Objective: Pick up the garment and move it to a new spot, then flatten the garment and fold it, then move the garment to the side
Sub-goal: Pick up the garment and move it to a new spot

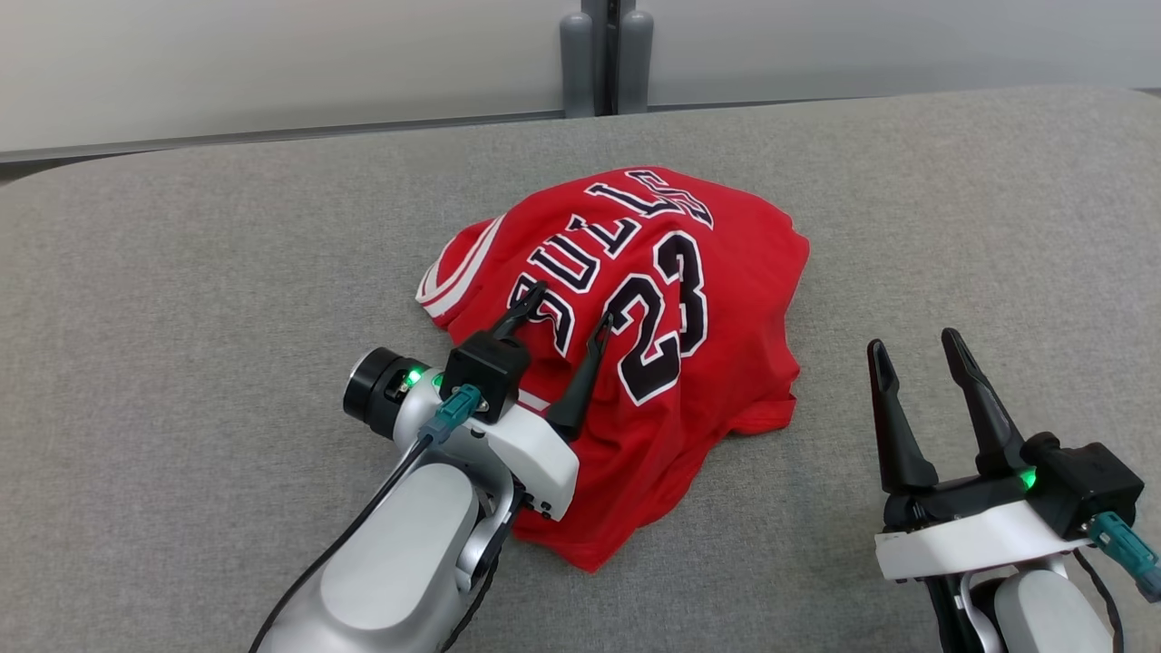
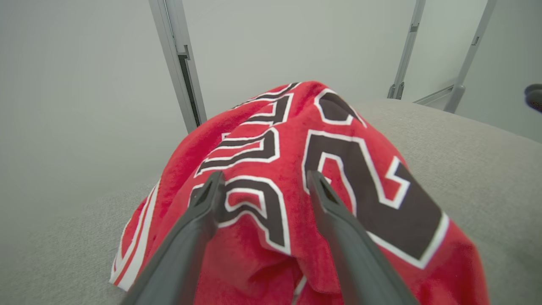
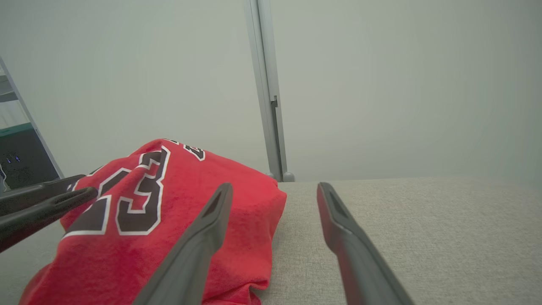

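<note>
Garment (image 1: pixel 671 299): a red jersey with black-and-white lettering and the number 23, heaped in a crumpled mound on the grey fabric surface (image 1: pixel 181 299). The mound sits roughly midway between the left and right edges. Its far side lies near the far edge, with a strip of bare surface between them. A white-striped trim edge points toward the left edge, and a loose hem trails toward the near edge.

Left jaws: apart, and nothing is held between them. The fingertips (image 1: pixel 535 292) reach over the near-left part of the mound at the lettering. I cannot tell whether they touch the cloth or sit just above it.

Right jaws: apart and empty, over bare surface to the right of the garment, beside its hem but not touching it.

Open room: there are broad bare stretches on both sides of the mound, out to the rounded far-left corner and toward the right edge. A grey post (image 1: pixel 606 54) stands behind the far edge, against a pale wall (image 1: pixel 272 63).
</note>
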